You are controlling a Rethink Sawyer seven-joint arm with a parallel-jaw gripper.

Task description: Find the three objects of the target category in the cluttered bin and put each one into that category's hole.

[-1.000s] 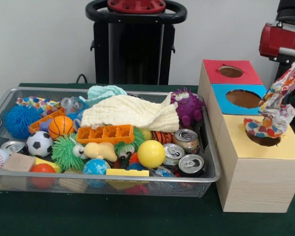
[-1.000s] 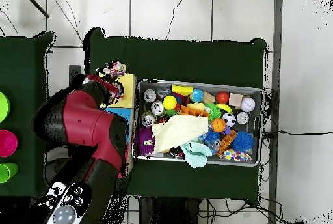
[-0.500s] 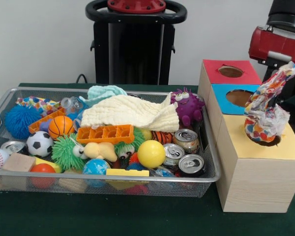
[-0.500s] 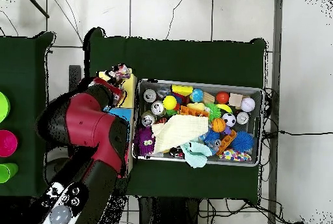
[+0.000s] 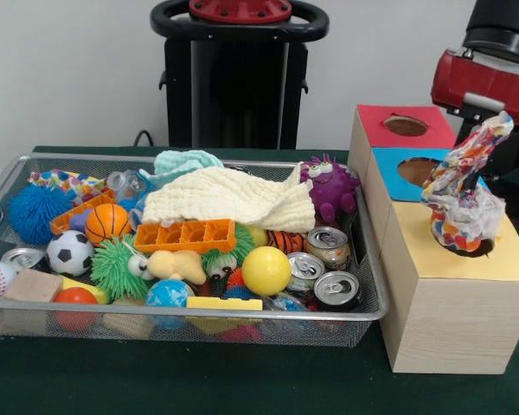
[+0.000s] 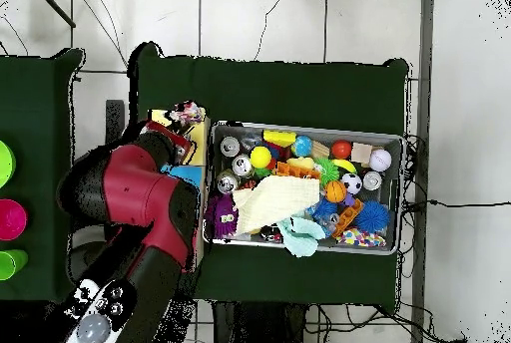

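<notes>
At the frame's right the gripper point(image 5: 493, 121) holds the patterned cloth point(image 5: 461, 199) by its middle, its lower end in the yellow hole point(image 5: 467, 246).

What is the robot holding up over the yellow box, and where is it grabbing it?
A colourful patterned cloth. It is held by its middle, its top end up by the red arm, with its bottom in the yellow hole. The gripper itself is hidden, so the exact hold cannot be told.
</notes>
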